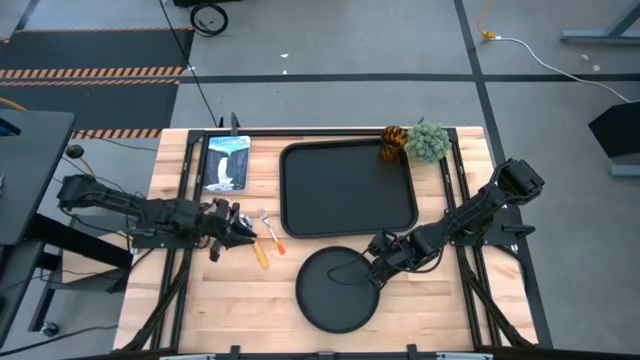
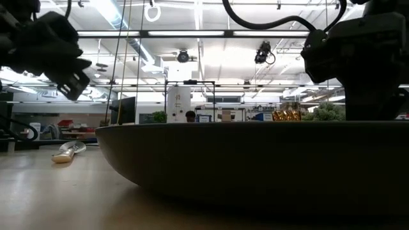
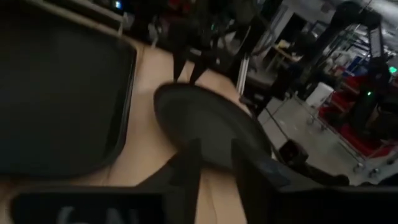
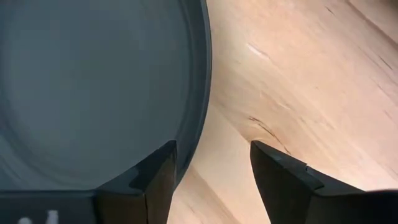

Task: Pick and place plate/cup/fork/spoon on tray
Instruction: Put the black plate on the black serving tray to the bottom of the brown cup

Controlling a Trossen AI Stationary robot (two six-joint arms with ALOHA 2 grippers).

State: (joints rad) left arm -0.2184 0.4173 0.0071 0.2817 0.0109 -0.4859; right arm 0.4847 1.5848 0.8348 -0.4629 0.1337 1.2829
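The round black plate (image 1: pixel 338 288) lies flat on the wooden table, near of the black tray (image 1: pixel 345 190). My right gripper (image 1: pixel 376 268) is open at the plate's far right rim (image 4: pixel 200 93). One finger (image 4: pixel 152 177) is over the plate's inside and the other (image 4: pixel 280 177) over the bare table; no touch shows. My left gripper (image 1: pixel 240 232) is open and empty, just left of the fork (image 1: pixel 272 234) and spoon (image 1: pixel 260 252), which lie flat on the table. The amber cup (image 1: pixel 392 143) stands at the tray's far right corner.
A fuzzy green plant ball (image 1: pixel 428 142) sits beside the cup. A blue-and-white picture card (image 1: pixel 226 163) lies left of the tray. In the low view the plate (image 2: pixel 255 166) fills the foreground and the spoon (image 2: pixel 67 152) lies at the left.
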